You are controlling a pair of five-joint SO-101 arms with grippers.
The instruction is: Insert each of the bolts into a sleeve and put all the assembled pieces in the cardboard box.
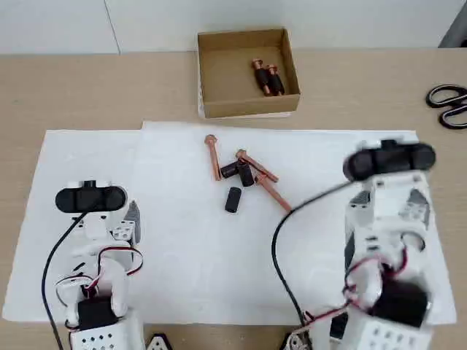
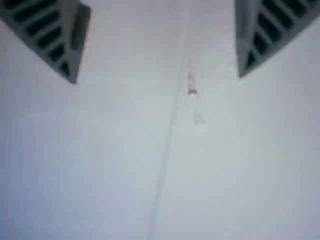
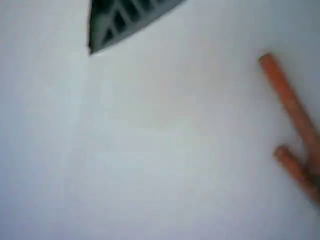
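- While the left gripper [image 2: 157,77] hangs over the white sheet [image 1: 175,240] with its jaws spread wide and nothing between them, I cannot tell whether the right gripper [image 1: 387,200] is open or closed.
- Three copper bolts [image 1: 212,157] and black sleeves [image 1: 233,200] lie loose mid-sheet, ahead of both arms.
- Two assembled pieces [image 1: 266,78] lie in the cardboard box [image 1: 244,108], just past the sheet's far edge.

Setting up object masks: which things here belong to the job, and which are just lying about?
Job: bolts, sleeves, box, assembled pieces inside it.
Lying about: scissors, white sheet.
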